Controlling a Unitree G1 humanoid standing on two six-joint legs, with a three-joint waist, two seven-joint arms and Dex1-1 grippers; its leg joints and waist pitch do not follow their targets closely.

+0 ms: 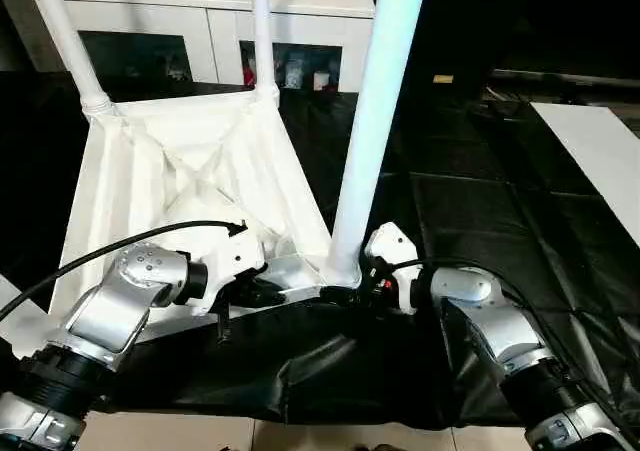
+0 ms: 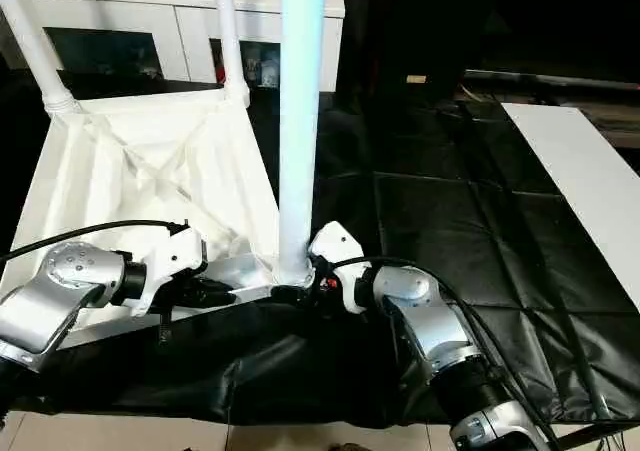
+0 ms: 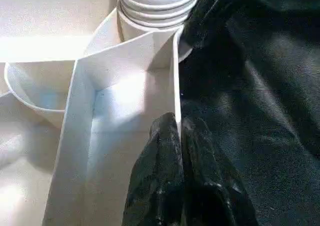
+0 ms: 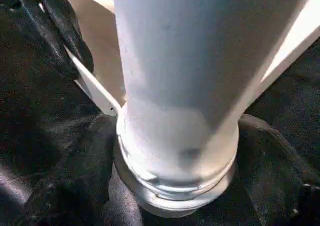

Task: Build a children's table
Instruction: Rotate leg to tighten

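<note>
Fingers of my left gripper are pressed together, pinching the thin near wall of the upturned table top, low in the centre of the left eye frame. My right gripper sits at the base of the nearest leg, just right of centre; its black fingers stand wide on either side of the leg's ribbed collar, and I cannot tell whether they press on it.

By my count, three legs are standing: the thick near one, which runs off the top of the frame, and two more at the far corners, upper left. No leg shows at the near-left corner in the left eye view, so I judge one leg is left to fit. I cannot tell if the near leg is fully seated.

All-white plastic, the table lies upside down on black sheeting in the left half of the frame, its diagonal ribs showing. A white cabinet stands behind it.
</note>
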